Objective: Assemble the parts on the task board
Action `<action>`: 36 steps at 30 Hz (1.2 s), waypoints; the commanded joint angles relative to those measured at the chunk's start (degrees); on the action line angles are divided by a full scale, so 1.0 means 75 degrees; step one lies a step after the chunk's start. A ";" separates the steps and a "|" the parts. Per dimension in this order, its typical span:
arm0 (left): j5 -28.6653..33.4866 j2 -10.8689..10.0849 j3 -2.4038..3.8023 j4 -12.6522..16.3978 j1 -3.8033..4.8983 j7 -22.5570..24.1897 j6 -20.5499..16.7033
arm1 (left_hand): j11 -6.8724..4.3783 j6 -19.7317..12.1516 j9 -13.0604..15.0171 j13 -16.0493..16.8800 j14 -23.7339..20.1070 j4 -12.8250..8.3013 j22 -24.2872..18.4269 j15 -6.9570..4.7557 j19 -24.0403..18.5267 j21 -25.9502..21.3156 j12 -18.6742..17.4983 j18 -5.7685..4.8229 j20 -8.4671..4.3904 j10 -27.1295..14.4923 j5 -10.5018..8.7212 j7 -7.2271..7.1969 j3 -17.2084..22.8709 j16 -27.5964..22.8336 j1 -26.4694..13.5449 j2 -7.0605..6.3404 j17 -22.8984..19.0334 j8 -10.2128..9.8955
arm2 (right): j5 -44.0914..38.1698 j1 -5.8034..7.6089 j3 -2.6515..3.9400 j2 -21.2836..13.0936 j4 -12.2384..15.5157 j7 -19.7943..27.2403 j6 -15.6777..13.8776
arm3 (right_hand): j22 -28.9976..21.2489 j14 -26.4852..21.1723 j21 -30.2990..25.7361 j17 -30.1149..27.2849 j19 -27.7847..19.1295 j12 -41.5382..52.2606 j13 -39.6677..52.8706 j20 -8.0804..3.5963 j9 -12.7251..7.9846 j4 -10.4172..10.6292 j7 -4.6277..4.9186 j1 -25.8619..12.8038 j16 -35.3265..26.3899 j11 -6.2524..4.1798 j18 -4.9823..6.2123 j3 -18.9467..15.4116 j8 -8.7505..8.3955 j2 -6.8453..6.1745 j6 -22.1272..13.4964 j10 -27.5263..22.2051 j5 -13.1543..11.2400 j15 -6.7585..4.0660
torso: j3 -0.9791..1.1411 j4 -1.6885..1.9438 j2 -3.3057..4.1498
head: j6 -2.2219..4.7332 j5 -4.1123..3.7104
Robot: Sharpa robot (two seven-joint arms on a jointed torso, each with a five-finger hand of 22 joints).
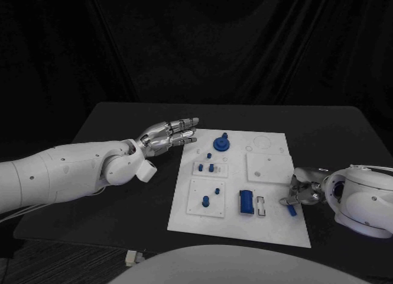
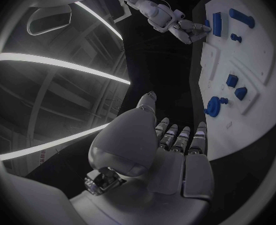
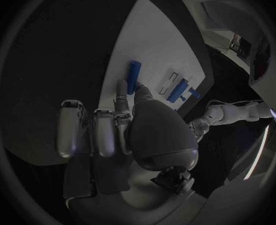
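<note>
— What lies on the black table (image 1: 119, 118) here?

— The white task board (image 1: 239, 231), set in the middle, with blue parts spread over it. A round blue knob-shaped part (image 1: 221, 142) stands at the far side, left of centre. Two small blue pegs (image 1: 210, 168) stand in a small inset plate nearer the middle, and another small blue piece (image 1: 204, 202) sits on the near-left inset. A blue block (image 1: 246, 201) lies near the board's centre, just beside a pale slotted strip.

— And the left hand?

— The left hand (image 1: 170, 134) hovers off the board's far-left corner, fingers straight, close side by side, and holding nothing. Its wrist camera shows the same flat hand (image 2: 175, 150) beside the board's edge (image 2: 238, 130), with the knob-shaped part (image 2: 213, 106) close ahead of the fingertips.

— The right hand?

— The right hand (image 1: 304, 188) is at the board's right edge, on the near side, fingers curled. A blue cylinder part (image 1: 291, 209) lies on the board at its fingertips. From the right wrist, a fingertip touches the cylinder's (image 3: 132, 76) near end. Whether the right hand (image 3: 131, 130) actually pinches it, I cannot tell.
</note>
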 commanded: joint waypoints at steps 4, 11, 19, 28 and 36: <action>0.0051 0.0010 0.0008 0.0007 -0.0013 0.0056 0.0111 | 0.0066 0.0017 0.0011 0.0011 -0.0003 -0.0043 -0.0008 0.0032 0.0054 0.0050 0.0030 0.0061 -0.0006 -0.0002 0.0053 -0.0011 -0.0006 0.0035 0.0006 0.0088 0.0009 0.0034 | 0.0792 -0.0091 -0.0065 -0.0035 0.0012 -0.0151 -0.0389 | 0.1497 0.0464 -0.0009 0.0019 0.0087 -0.0011 0.1991 0.0031 -0.1506 -0.1013 -0.0181 -0.0029 0.0033 -0.0094 0.0148 0.1171 0.0071 -0.0038 -0.0108 0.0804 0.0029 -0.0073 | 0.0000 -0.0001 -0.0001 | -0.0002 0.0018; 0.0051 0.0022 0.0008 -0.0012 -0.0019 0.0042 0.0128 | 0.0073 0.0014 0.0011 0.0012 -0.0004 -0.0044 -0.0010 0.0031 0.0052 0.0050 0.0032 0.0061 -0.0006 0.0005 0.0054 -0.0012 -0.0006 0.0034 0.0006 0.0088 0.0009 0.0033 | 0.1689 -0.0080 -0.0062 -0.0123 0.0135 -0.0134 -0.0800 | 0.1508 0.0473 0.0009 0.0070 0.0103 -0.0011 0.1991 0.0009 -0.1421 -0.1095 -0.0209 -0.0283 0.0060 -0.0124 0.0142 0.1564 0.0219 -0.0146 -0.0123 0.0804 0.0196 -0.0096 | 0.0001 -0.0001 0.0000 | -0.0002 -0.0018; 0.0051 0.0050 0.0008 -0.0038 -0.0030 0.0020 0.0152 | 0.0080 0.0017 0.0011 0.0012 -0.0006 -0.0047 -0.0013 0.0030 0.0051 0.0049 0.0033 0.0061 -0.0006 0.0006 0.0055 -0.0014 -0.0006 0.0033 0.0005 0.0090 0.0009 0.0033 | 0.2784 0.0034 -0.0060 -0.0135 0.0248 -0.0108 -0.1157 | 0.1520 0.0490 0.0043 0.0147 0.0123 -0.0011 0.1991 -0.0001 -0.1366 -0.1175 -0.0211 -0.0455 0.0104 -0.0132 0.0134 0.1851 0.0304 -0.0238 -0.0175 0.0804 0.0269 -0.0103 | 0.0001 -0.0014 -0.0005 | -0.0002 -0.0045; 0.0051 0.0062 0.0008 -0.0054 -0.0037 0.0002 0.0169 | 0.0080 0.0017 0.0011 0.0012 -0.0006 -0.0047 -0.0013 0.0030 0.0051 0.0049 0.0033 0.0061 -0.0006 0.0006 0.0055 -0.0014 -0.0006 0.0033 0.0005 0.0090 0.0009 0.0033 | 0.3220 0.0069 -0.0060 0.0013 0.0236 -0.0089 -0.1313 | 0.1536 0.0490 0.0099 0.0148 0.0147 -0.0011 0.1991 0.0001 -0.1340 -0.1217 -0.0194 -0.0575 0.0109 -0.0126 0.0122 0.2025 0.0342 -0.0286 -0.0234 0.0804 0.0301 -0.0097 | 0.0002 -0.0003 -0.0002 | -0.0002 -0.0067; 0.0051 0.0067 0.0008 -0.0056 -0.0039 -0.0013 0.0182 | 0.0089 0.0018 0.0011 0.0013 -0.0004 -0.0051 -0.0016 0.0028 0.0049 0.0048 0.0036 0.0061 -0.0006 0.0014 0.0058 -0.0016 -0.0006 0.0034 0.0003 0.0092 0.0009 0.0033 | 0.3456 0.0072 -0.0060 0.0160 0.0179 -0.0073 -0.1367 | 0.1543 0.0490 0.0124 0.0154 0.0157 -0.0011 0.1991 0.0001 -0.1319 -0.1242 -0.0195 -0.0652 0.0115 -0.0128 0.0117 0.2137 0.0376 -0.0314 -0.0255 0.0804 0.0324 -0.0098 | -0.0001 0.0006 -0.0006 | -0.0002 -0.0060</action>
